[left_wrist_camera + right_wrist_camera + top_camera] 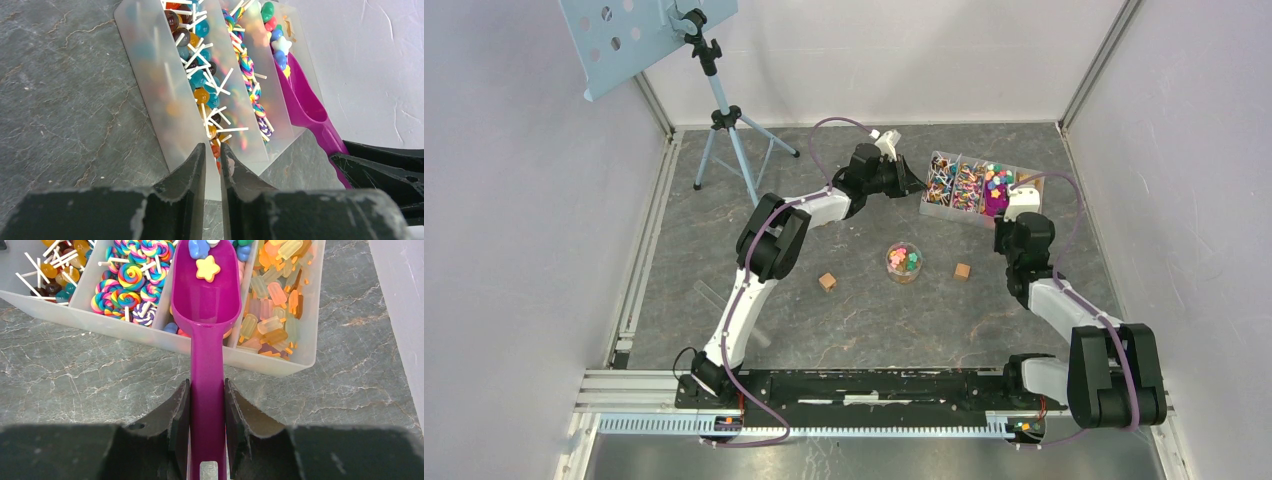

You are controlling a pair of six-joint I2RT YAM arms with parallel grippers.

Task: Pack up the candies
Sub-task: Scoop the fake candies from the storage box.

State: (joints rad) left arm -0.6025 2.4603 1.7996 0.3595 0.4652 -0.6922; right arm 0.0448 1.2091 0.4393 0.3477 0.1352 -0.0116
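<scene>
The candies [969, 183] fill a clear divided box [931, 208] at the back right: lollipops [131, 277], swirls, small shapes and ice-lolly shapes. My right gripper [206, 385] is shut on the handle of a magenta scoop [205, 295]. The scoop's bowl lies in the third compartment with a yellow star candy [207, 268] and a blue one in it. My left gripper [212, 150] is nearly shut and empty at the box's left end. Both grippers show in the top view, left [916, 182] and right [1014, 207].
A small round clear jar [904, 262] with some candies stands mid-table in front of the box. Two brown wooden cubes [827, 282] [962, 271] lie either side of it. A tripod [724, 120] with a blue perforated board stands back left. Walls enclose the table.
</scene>
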